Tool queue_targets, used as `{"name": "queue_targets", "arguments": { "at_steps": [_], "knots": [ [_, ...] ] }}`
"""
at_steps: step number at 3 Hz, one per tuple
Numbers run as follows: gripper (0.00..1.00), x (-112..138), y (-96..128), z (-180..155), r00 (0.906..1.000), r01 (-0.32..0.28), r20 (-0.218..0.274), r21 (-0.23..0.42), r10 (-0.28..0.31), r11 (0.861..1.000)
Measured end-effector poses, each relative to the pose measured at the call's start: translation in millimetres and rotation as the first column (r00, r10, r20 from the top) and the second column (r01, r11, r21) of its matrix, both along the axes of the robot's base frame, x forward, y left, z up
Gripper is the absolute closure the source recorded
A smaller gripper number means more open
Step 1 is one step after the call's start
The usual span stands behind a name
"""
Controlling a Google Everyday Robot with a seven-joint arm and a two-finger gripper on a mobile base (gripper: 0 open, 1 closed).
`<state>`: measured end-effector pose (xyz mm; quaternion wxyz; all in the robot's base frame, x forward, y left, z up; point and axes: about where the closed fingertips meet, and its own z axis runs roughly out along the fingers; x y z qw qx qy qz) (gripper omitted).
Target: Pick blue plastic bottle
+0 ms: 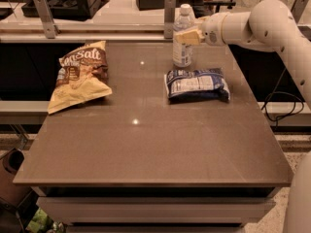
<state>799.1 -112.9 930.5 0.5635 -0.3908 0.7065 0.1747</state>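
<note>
The blue plastic bottle [182, 47] is small and clear with a white cap and a pale label. It stands upright near the far edge of the brown table [146, 144], right of centre. My gripper [187, 36] reaches in from the right on the white arm [252, 25]. It is at the bottle's shoulder, just below the cap, and overlaps nearly the bottle's whole width. The bottle's base rests on the table.
A flat blue-white snack packet [197, 84] lies just in front of the bottle. A yellow-brown chip bag [80, 74] lies at the far left. A rail with metal posts [169, 16] runs behind the table. Cables hang at the right.
</note>
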Motion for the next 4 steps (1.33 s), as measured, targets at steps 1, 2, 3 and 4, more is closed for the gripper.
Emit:
{"name": "queue_targets", "arguments": {
  "at_steps": [1,2,3,4],
  "knots": [
    [1.0,-1,0,5,1.0,0.008,0.002,-0.012,-0.008,1.0],
    [1.0,-6,-5,23,0.9995,0.017,0.028,-0.015,-0.017,1.0],
    [1.0,-11,-1,40,0.9987,-0.024,0.045,0.019,0.024,1.0],
    [1.0,-17,11,59,0.9933,-0.103,0.059,0.069,0.1,0.992]
  ]
}}
